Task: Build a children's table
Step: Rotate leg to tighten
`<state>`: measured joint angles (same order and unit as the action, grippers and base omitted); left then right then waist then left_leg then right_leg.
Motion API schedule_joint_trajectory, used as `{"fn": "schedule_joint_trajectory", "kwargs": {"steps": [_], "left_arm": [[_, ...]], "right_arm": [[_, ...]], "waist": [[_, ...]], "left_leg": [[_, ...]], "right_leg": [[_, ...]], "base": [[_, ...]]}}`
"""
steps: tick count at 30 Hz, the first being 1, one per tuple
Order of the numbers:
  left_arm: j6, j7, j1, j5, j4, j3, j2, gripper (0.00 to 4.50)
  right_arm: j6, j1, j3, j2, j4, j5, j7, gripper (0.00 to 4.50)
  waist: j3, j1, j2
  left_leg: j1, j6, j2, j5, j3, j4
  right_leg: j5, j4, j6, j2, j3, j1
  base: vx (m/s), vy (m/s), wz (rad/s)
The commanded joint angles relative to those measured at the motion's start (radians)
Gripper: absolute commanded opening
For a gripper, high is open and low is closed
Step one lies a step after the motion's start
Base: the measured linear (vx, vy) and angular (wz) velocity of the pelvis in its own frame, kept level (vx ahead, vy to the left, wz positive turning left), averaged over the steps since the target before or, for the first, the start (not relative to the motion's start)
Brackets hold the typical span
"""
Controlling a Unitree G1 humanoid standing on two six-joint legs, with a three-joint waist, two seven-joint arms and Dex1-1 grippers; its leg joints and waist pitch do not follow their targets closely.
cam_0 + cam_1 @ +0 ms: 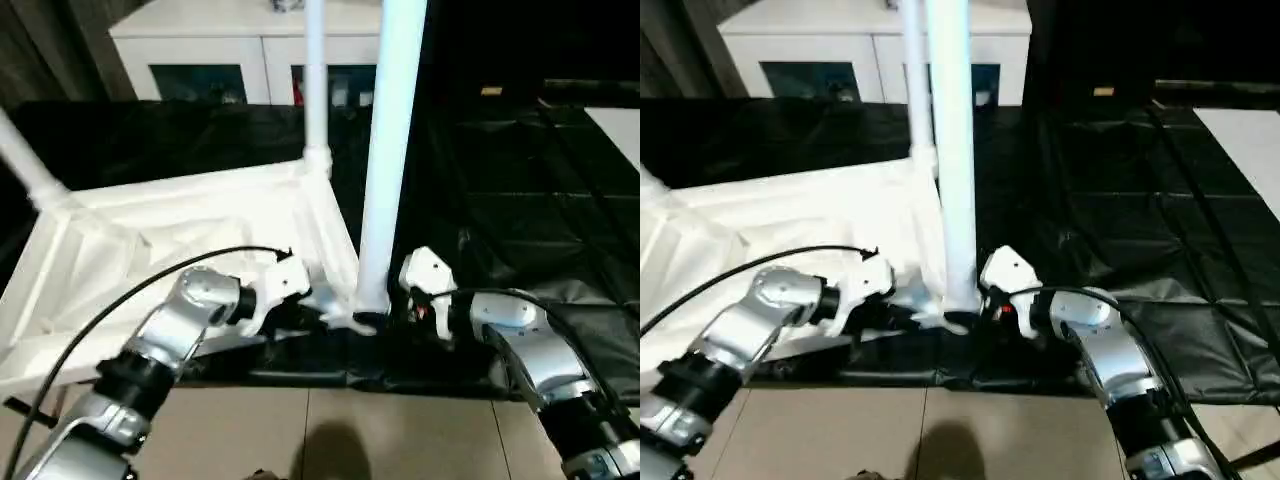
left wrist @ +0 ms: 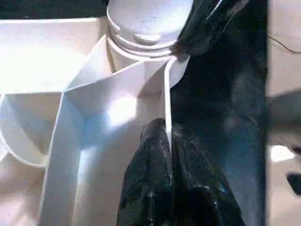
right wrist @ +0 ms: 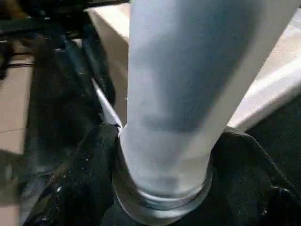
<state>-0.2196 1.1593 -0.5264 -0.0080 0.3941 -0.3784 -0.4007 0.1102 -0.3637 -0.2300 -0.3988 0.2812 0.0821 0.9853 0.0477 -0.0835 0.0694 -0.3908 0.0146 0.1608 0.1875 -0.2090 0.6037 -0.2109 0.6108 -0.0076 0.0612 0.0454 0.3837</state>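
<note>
Head views: one white tabletop (image 1: 180,240), lying ribbed side up on the black-covered counter (image 1: 520,200) at its near edge; three legs counted standing in its corner sockets. Near leg (image 1: 388,150) upright, top cut off by the frame; far leg (image 1: 316,80) also cut off at top; left leg (image 1: 25,160) slanting out of frame at the left edge. White cabinet (image 1: 210,40) behind, partly cropped. Left end effector (image 1: 325,312) at the tabletop's near rim just beside the near leg's base, fingertips hard to make out. Right end effector (image 1: 395,305) on the other side of that base, fingers hidden behind its white housing. Left wrist view: two black fingers (image 2: 155,188) pressed together, pinching the thin rim wall of the tabletop; leg base seated in the round socket beyond. Right wrist view: black fingers (image 3: 80,183) spread on either side of the near leg's base, flanking its collar; contact cannot be told.
</note>
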Motion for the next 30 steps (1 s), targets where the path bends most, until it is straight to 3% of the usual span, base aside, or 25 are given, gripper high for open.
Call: {"fn": "schedule_joint_trajectory", "kwargs": {"steps": [1,9,11,18,24,26,27,28,30], "left_arm": [[0.005,0.073,0.007,-0.020,-0.059,-0.036,-0.015,0.00],[0.008,0.089,0.006,-0.013,-0.072,-0.032,-0.038,0.00],[0.006,0.087,0.006,-0.013,-0.074,-0.031,-0.037,0.00],[0.000,0.091,0.009,-0.013,-0.080,-0.032,-0.040,0.00],[-0.022,0.024,-0.004,0.006,-0.047,-0.018,-0.016,0.00],[-0.039,-0.119,-0.048,0.037,0.043,0.014,0.048,0.00],[-0.039,-0.119,-0.048,0.037,0.043,0.014,0.048,0.00],[-0.043,-0.144,-0.056,0.042,0.059,0.019,0.058,0.00],[-0.073,-0.265,-0.097,0.062,0.127,0.045,0.108,0.00]], "right_arm": [[-0.003,-0.011,-0.013,-0.013,-0.036,0.030,0.044,3.16],[-0.028,-0.036,-0.050,-0.027,-0.010,0.017,0.124,2.89],[-0.023,-0.041,-0.050,-0.026,-0.006,0.017,0.128,2.67],[-0.019,-0.043,-0.049,-0.031,0.001,0.024,0.140,2.52],[0.001,-0.054,-0.029,0.010,0.041,-0.005,0.030,2.50],[0.032,-0.067,-0.004,0.077,0.084,-0.041,-0.131,2.50],[0.032,-0.067,-0.004,0.077,0.084,-0.041,-0.131,2.50],[0.039,-0.068,0.000,0.090,0.088,-0.046,-0.158,2.50],[0.069,-0.071,0.016,0.144,0.102,-0.065,-0.273,2.48]], "waist": [[-0.058,0.005,-0.010],[-0.062,-0.003,-0.010],[-0.063,-0.003,-0.011],[-0.064,-0.003,-0.012],[-0.063,-0.001,-0.012],[-0.057,0.005,-0.013],[-0.054,0.009,-0.013],[-0.056,0.008,-0.016],[-0.056,0.011,-0.014]], "left_leg": [[0.031,-0.050,0.086,0.216,0.045,-0.079],[0.028,-0.065,0.083,0.173,0.044,-0.073],[0.027,-0.067,0.083,0.166,0.045,-0.072],[0.027,-0.073,0.083,0.158,0.045,-0.070],[0.027,-0.072,0.082,0.163,0.044,-0.070],[0.028,-0.049,0.078,0.190,0.043,-0.072],[0.031,-0.040,0.076,0.212,0.042,-0.074],[0.037,-0.017,0.075,0.242,0.047,-0.075],[0.036,0.001,0.078,0.247,0.049,-0.081]], "right_leg": [[-0.155,-0.071,-0.246,0.095,-0.050,-0.028],[-0.105,-0.065,-0.251,0.096,-0.049,-0.029],[-0.097,-0.064,-0.251,0.096,-0.048,-0.031],[-0.097,-0.064,-0.252,0.096,-0.047,-0.032],[-0.105,-0.064,-0.254,0.096,-0.048,-0.030],[-0.161,-0.072,-0.251,0.094,-0.048,-0.026],[-0.199,-0.077,-0.247,0.092,-0.049,-0.022],[-0.272,-0.082,-0.230,0.097,-0.048,-0.027],[-0.287,-0.084,-0.205,0.096,-0.051,-0.024]], "base": [[0.000,0.000,0.00],[0.000,0.000,0.00],[0.000,0.000,0.00],[0.000,0.000,0.00],[0.000,0.000,0.00],[0.000,0.000,0.00],[0.000,0.000,0.00],[0.000,0.000,0.00],[0.000,0.000,0.00]]}}
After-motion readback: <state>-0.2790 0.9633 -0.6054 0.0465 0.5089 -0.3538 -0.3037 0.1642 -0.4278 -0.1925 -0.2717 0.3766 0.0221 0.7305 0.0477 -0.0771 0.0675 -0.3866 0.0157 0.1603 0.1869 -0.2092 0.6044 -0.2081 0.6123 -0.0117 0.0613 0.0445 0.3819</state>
